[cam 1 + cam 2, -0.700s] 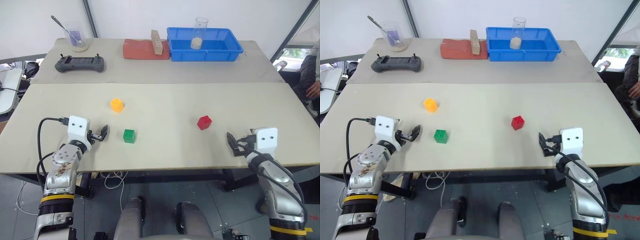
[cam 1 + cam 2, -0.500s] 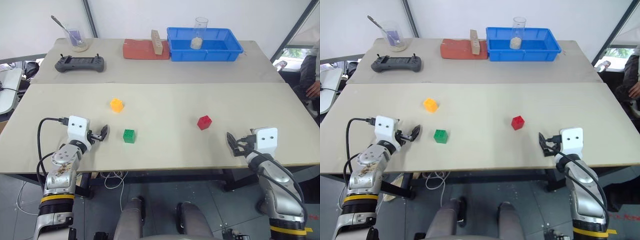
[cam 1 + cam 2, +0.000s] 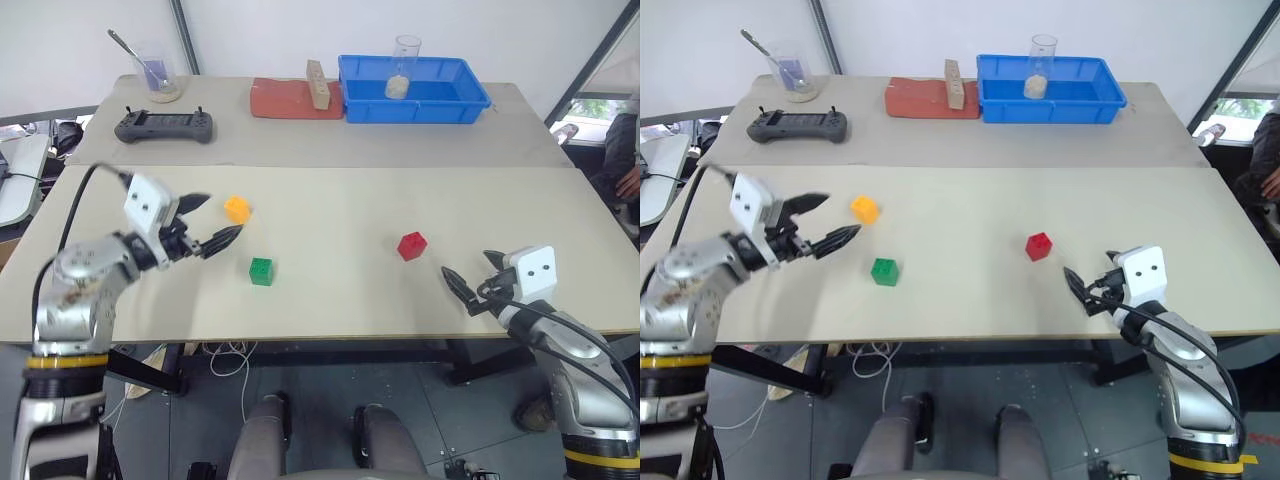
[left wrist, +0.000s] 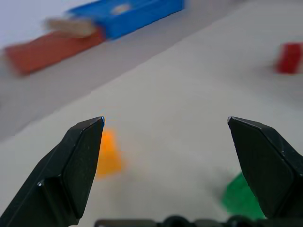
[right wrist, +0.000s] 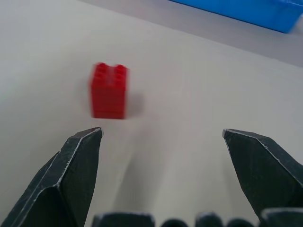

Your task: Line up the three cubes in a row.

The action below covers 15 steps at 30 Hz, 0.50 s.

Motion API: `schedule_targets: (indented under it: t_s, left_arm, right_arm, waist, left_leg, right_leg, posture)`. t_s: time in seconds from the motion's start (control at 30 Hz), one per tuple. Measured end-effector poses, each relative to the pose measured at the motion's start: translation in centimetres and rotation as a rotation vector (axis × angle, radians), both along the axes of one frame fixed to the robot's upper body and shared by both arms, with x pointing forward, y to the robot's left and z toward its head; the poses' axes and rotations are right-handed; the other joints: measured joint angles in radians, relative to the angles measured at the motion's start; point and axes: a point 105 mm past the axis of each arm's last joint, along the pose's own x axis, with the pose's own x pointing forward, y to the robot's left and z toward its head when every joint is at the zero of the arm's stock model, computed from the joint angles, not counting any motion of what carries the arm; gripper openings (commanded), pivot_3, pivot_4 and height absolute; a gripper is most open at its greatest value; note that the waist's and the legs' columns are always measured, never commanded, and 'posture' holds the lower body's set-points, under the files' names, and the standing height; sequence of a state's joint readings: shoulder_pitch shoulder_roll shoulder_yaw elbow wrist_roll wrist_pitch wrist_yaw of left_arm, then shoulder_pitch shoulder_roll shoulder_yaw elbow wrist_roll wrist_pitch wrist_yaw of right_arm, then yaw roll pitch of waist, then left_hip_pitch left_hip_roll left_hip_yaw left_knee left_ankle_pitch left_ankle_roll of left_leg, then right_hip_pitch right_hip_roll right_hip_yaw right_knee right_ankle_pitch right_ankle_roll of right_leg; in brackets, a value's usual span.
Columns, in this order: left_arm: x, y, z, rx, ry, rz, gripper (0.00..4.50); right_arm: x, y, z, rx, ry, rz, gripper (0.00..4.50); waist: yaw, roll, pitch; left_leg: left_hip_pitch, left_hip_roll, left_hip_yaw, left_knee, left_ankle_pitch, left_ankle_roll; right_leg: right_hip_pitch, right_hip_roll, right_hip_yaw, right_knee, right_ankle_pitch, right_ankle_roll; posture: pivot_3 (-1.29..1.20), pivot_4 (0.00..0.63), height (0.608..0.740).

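Three cubes lie apart on the beige table [image 3: 330,300]: the yellow-orange cube [image 3: 236,208] at the left, the green cube [image 3: 261,271] nearer me beside it, and the red cube [image 3: 411,245] right of centre. My left gripper [image 3: 217,220] hovers open above the table, just left of the yellow-orange cube and behind the green one. In the left wrist view the yellow-orange cube [image 4: 108,153] sits by one finger and the green cube [image 4: 241,196] by the other. My right gripper [image 3: 458,289] is open, low over the table, with the red cube [image 5: 109,91] a little ahead of it.
On the far table stand a blue bin [image 3: 415,92] holding a glass beaker [image 3: 404,68], a red-brown slab [image 3: 293,100] with a tan wooden block [image 3: 318,83], a black controller [image 3: 164,125] and a glass with a spoon [image 3: 158,78]. A person's arm [image 3: 627,150] shows at the right edge.
My left arm has lifted off the table and swung forward and right, bringing its open gripper up beside the yellow-orange cube. The right gripper has edged slightly towards the red cube. The cubes have not moved.
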<state>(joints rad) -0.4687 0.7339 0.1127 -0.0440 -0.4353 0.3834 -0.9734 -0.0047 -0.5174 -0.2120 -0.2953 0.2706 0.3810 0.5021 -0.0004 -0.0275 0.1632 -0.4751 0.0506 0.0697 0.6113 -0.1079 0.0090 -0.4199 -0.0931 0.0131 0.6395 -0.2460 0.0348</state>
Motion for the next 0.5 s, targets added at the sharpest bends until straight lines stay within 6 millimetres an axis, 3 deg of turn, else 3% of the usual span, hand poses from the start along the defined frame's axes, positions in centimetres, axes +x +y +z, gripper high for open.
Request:
schedule_targets:
  t_s: [0.1, 0.23, 0.33, 0.5]
  left_arm:
    - [-1.2, -3.7, 0.3, 0.059, 0.029, -0.238, 4.45]
    - [-1.7, -6.7, 0.1, 0.072, 0.032, -0.400, 4.45]
    - [-1.0, -7.7, 0.7, 0.062, -0.017, -0.421, 4.45]
    - [-0.5, -7.5, 0.3, 0.062, -0.020, -0.410, 4.45]
  right_arm:
    - [0.7, 2.0, 0.2, 0.027, -0.002, 0.063, 4.50]
    - [2.1, 3.7, -0.2, 0.040, -0.006, 0.052, 4.50]
    - [3.5, 4.2, -1.0, 0.079, 0.011, -0.016, 4.50]
    - [4.9, 5.2, -1.5, 0.122, 0.023, -0.072, 4.50]
  waist:
    - [-0.002, 0.000, 0.000]
    - [-0.009, 0.000, 0.000]
    - [-0.011, 0.000, 0.000]
    - [-0.013, 0.000, 0.000]
  left_leg:
    - [0.000, 0.000, 0.000, 0.000, 0.000, 0.000]
    - [0.000, 0.000, -0.001, 0.001, 0.004, 0.007]
    - [0.000, 0.000, -0.002, 0.001, 0.005, 0.008]
    - [-0.001, 0.000, -0.002, 0.001, 0.005, 0.008]
  right_leg:
    - [0.000, 0.001, 0.000, 0.001, 0.001, 0.002]
    - [-0.001, 0.003, 0.001, 0.002, 0.002, 0.005]
    - [-0.001, 0.003, 0.001, 0.002, 0.003, 0.005]
    - [-0.001, 0.003, 0.001, 0.003, 0.003, 0.006]
  posture:
    - [0.00, 0.150, 0.740]
    - [0.00, 0.150, 0.740]
    - [0.00, 0.150, 0.740]
    - [0.00, 0.150, 0.740]
